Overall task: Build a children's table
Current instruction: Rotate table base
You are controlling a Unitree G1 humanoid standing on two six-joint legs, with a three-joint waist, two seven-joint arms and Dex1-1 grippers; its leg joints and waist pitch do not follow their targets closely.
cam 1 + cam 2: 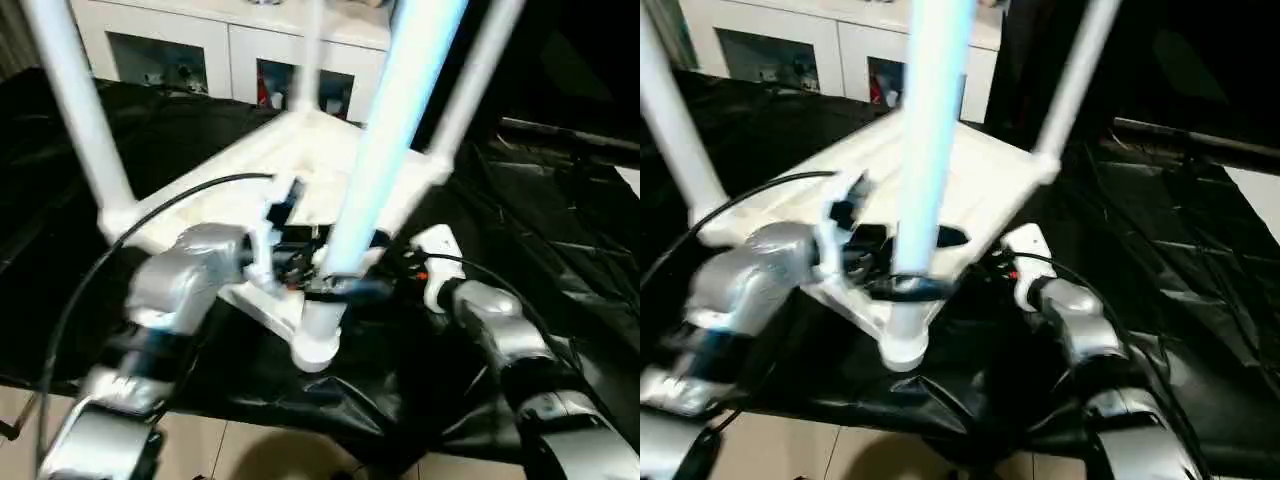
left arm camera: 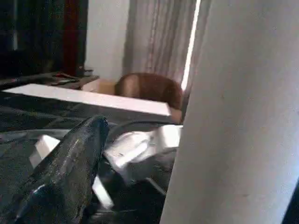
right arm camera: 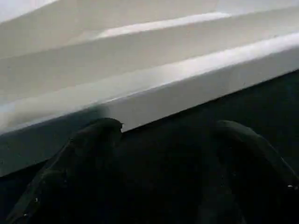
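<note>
The children's table lies upside down on the black-draped work table point(image 1: 560, 240), its white top point(image 1: 330, 160) showing the ribbed underside. Legs stand up from its corners: left point(image 1: 80, 110), back point(image 1: 308, 60), right point(image 1: 470, 80) and the near leg point(image 1: 390, 130) in its socket point(image 1: 318, 335). My left gripper point(image 1: 325, 275) is open at the base of the near leg; in the left wrist view one black finger point(image 2: 70, 172) stands apart from that leg point(image 2: 243, 116). My right gripper point(image 3: 168, 135) is open and holds nothing, just short of the top's edge point(image 3: 154, 88).
A white cabinet point(image 1: 200, 40) with glass doors stands behind the work table. The table's front edge is close below my forearms, with pale floor point(image 1: 250, 450) beyond it. A black cable point(image 1: 150, 215) loops over my left forearm. A brown chair point(image 2: 149, 88) shows in the left wrist view.
</note>
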